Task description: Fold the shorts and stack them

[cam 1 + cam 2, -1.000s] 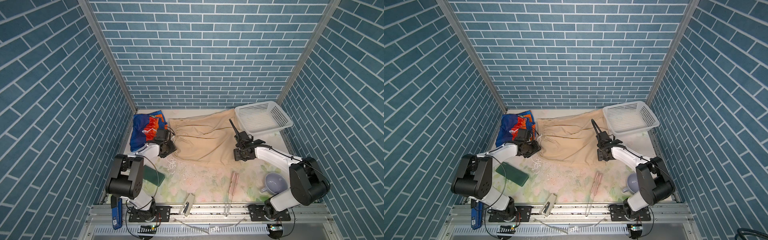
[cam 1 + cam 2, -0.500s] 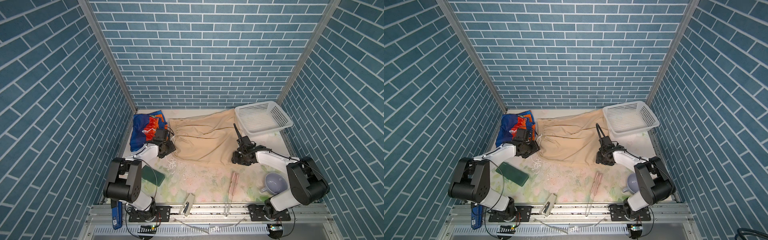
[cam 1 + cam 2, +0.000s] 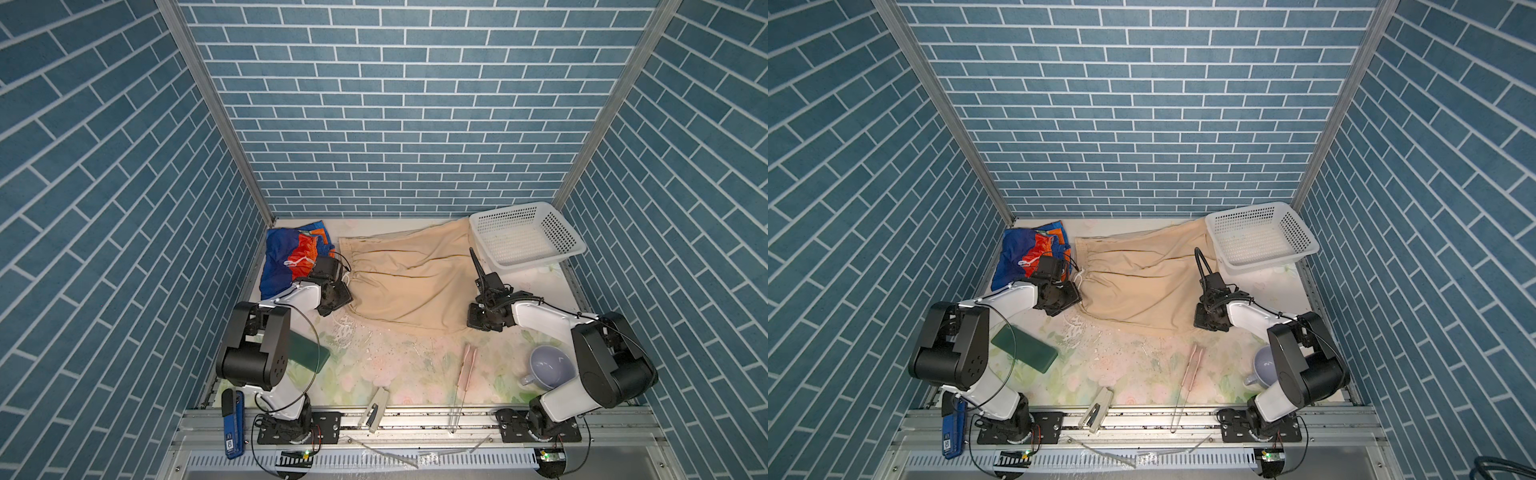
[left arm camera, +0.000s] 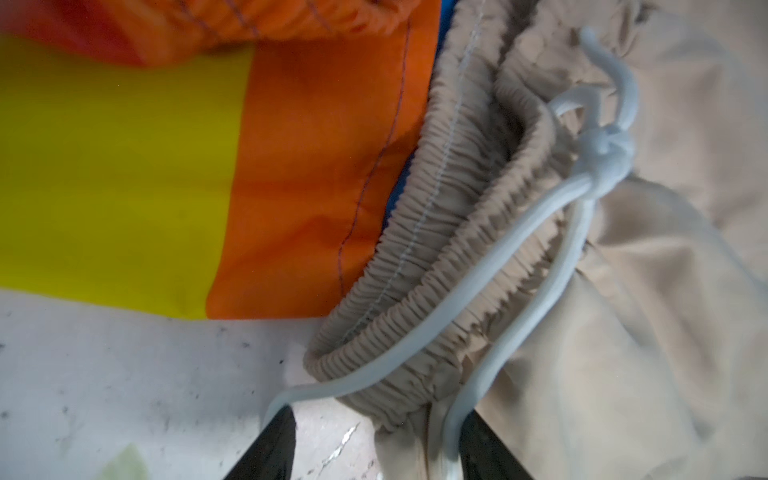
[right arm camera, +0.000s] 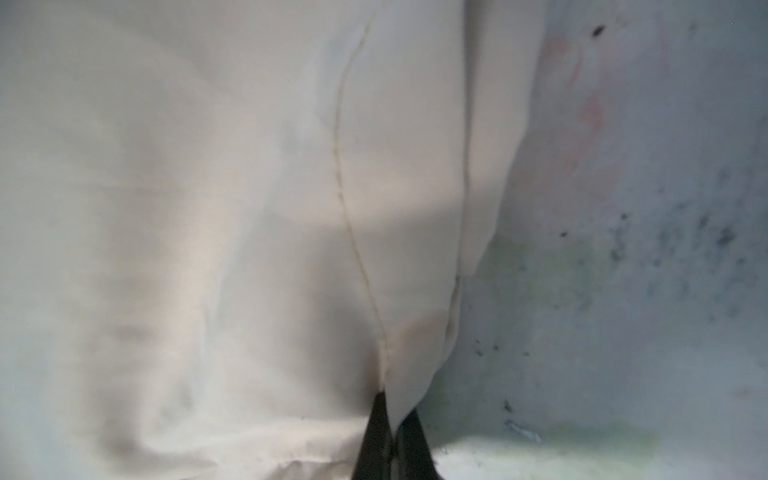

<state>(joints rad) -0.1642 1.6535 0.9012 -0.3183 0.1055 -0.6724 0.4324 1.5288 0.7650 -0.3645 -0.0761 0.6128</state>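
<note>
Snapped the right jaws shut just now (gaping wide only a second back) and have them pinching a fold at the near right corner of the beige shorts (image 3: 407,282), fingertips (image 5: 376,440) pressed together with cloth caught between them in the right wrist view. Keeping the left jaws parted, much as before, straddling the near end of the gathered waistband (image 4: 415,266) and the white drawstring (image 4: 478,282) without squeezing either; can see bare tabletop (image 4: 124,374) between one fingertip and the cloth. Find the beige pair spread flat across the back middle of the tabletop, waistband touching the rainbow-striped shorts (image 3: 286,257) bunched in the back left corner, far leg running up against the white basket (image 3: 528,232). Means one of the two near corners is secured. Probably only needs the left side to close on the waistband before lifting the near edge and folding it over the far half. Have folded and stacked nothing yet.
</note>
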